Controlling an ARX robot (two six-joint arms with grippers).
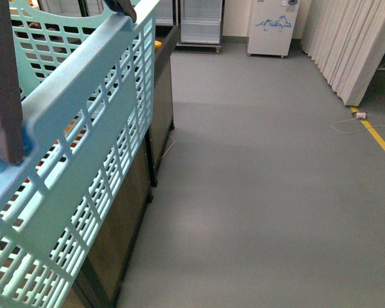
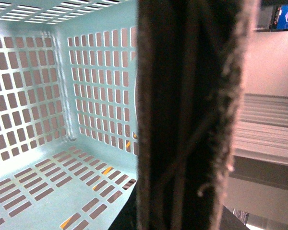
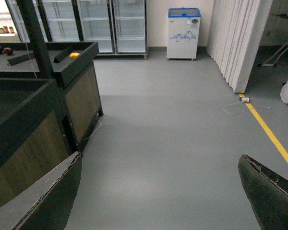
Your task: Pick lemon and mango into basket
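Note:
The turquoise basket (image 1: 83, 147) is lifted and tilted, and fills the left of the front view. Its brown handle (image 1: 3, 83) stands at the far left. In the left wrist view my left gripper (image 2: 180, 215) is shut on the basket, with the brown ribbed handle (image 2: 192, 110) close across the lens. The basket's slotted floor (image 2: 43, 182) shows nothing lying on it. My right gripper (image 3: 158, 201) is open and empty above the grey floor. A small yellow-orange fruit (image 3: 74, 55), perhaps the lemon, lies on the dark display stand. No mango is in view.
The dark display stand (image 3: 77, 91) with wood-panelled sides runs along the left, behind the basket (image 1: 160, 109). Dark red fruits (image 3: 0, 49) lie further back on it. Glass-door fridges (image 3: 110, 24), a white chest freezer (image 3: 183, 31), a curtain (image 3: 237, 38) and a yellow floor line (image 3: 271, 136) border the open grey floor.

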